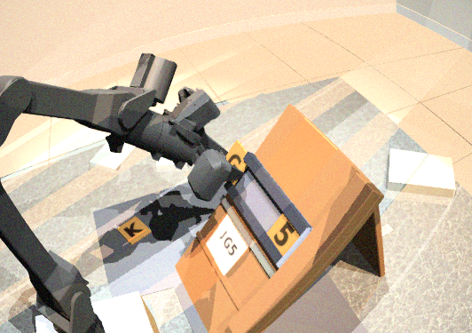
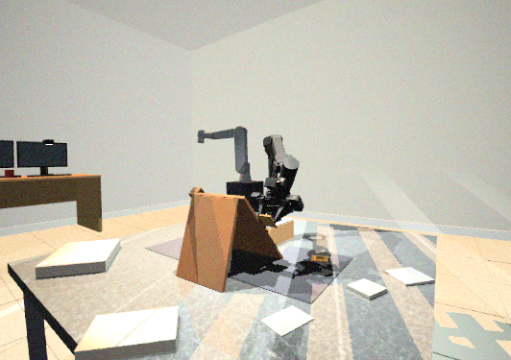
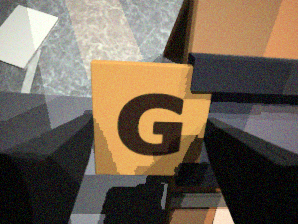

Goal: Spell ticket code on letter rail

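Note:
My gripper (image 1: 233,168) (image 3: 149,124) is shut on the yellow G tile (image 1: 236,154) (image 2: 267,220) (image 3: 107,120), one finger on each side edge. The G stands upright in the wrist view. The tile is at the open left end of the dark rail (image 1: 280,194) (image 3: 240,75), its upper right corner just under the rail's upper lip. The 5 tile (image 1: 282,236) sits at the rail's far right end, a gap between. The ticket (image 1: 226,249) on the sloped board (image 1: 306,155) appears to read JG5. The K tile (image 1: 134,230) (image 2: 320,258) lies on the mat. No J tile is seen.
White slabs lie around the board, one (image 1: 420,170) (image 2: 82,256) beyond its right side, another (image 2: 130,331) near the counter corner, and smaller ones (image 2: 367,288) (image 2: 287,320) off to the board's left. Another pale block (image 1: 126,313) is near the arm's base.

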Available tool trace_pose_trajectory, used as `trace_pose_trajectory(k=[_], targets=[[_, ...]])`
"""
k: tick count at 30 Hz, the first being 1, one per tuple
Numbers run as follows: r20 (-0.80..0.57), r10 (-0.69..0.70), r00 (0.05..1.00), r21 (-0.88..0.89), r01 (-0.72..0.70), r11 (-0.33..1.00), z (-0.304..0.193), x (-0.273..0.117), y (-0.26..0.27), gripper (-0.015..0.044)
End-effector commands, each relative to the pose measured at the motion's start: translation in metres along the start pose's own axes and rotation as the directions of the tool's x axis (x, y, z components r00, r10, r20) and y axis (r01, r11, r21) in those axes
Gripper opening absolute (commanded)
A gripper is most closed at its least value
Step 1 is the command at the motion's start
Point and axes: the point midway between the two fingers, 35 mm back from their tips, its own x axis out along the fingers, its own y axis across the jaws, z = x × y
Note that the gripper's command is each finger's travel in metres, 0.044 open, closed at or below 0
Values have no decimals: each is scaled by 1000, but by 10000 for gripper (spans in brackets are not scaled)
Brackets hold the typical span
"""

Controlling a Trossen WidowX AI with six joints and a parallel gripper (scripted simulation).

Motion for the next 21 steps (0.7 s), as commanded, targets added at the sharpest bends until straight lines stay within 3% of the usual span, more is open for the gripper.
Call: trace_pose_trajectory(k=[1, 21], targets=[[0, 4, 1000, 0, -4, 1000, 0, 0, -2, 0], [0, 3, 1000, -1, -3, 1000, 0, 0, -12, 0]])
